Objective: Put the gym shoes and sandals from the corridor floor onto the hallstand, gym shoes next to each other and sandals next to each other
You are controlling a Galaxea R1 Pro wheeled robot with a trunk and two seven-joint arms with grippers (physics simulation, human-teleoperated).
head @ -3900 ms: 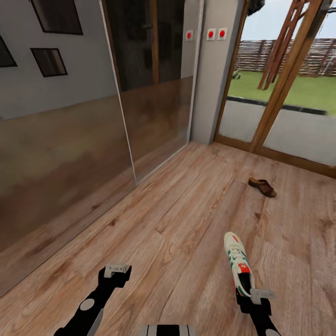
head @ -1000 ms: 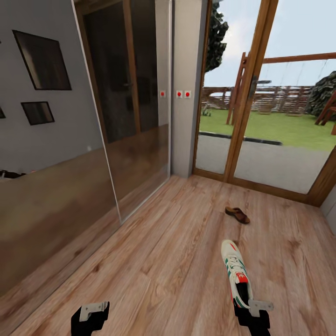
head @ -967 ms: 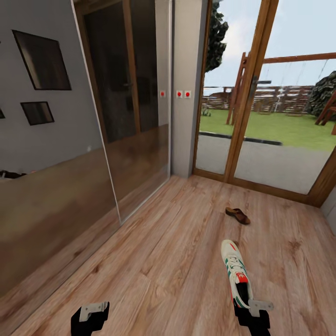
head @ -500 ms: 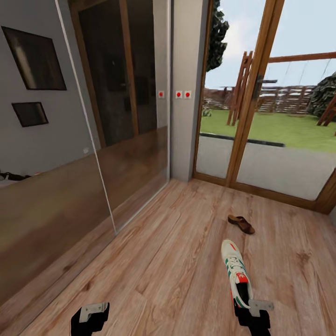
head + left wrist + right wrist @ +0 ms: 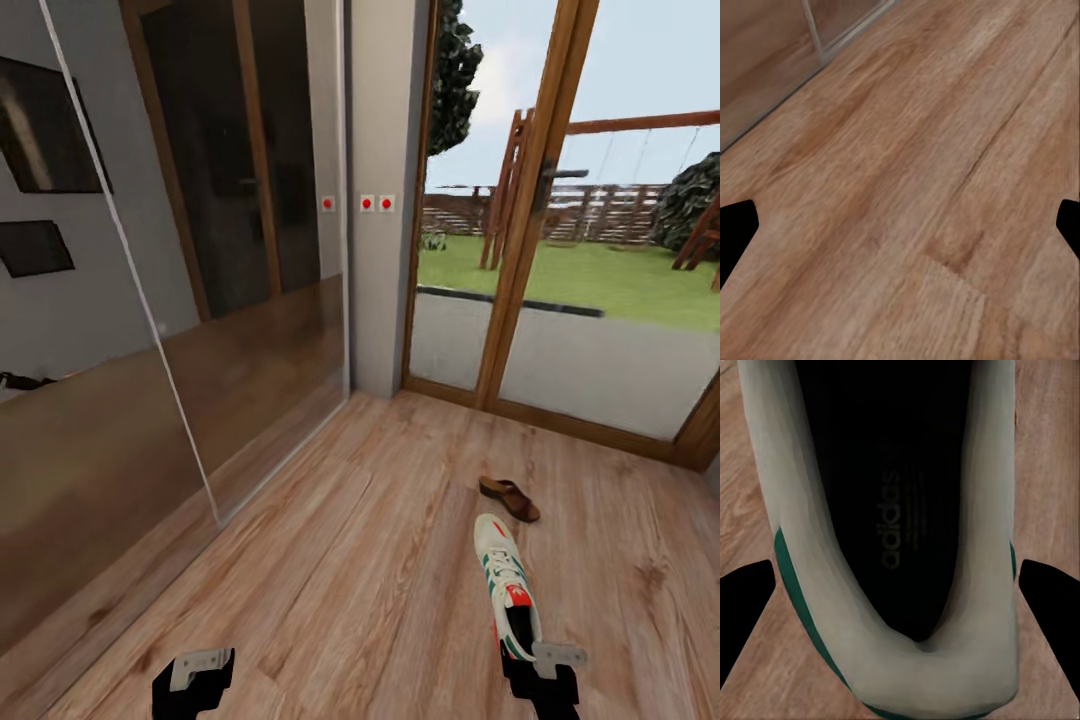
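The right gripper (image 5: pixel 541 668) sits at the heel of one gym shoe (image 5: pixel 507 585), its fingers (image 5: pixel 746 607) spread to either side of the heel collar, though I cannot tell whether they actually press on it. The shoe points away from the robot over the corridor floor (image 5: pixel 360 560), and a brown sandal (image 5: pixel 509 498) lies just beyond its toe, near the glass door (image 5: pixel 590 300). The left gripper (image 5: pixel 193 680) hangs wide and empty above bare planks.

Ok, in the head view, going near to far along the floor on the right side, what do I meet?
Right gripper → gym shoe → sandal → wooden-framed glass door → lawn outside.
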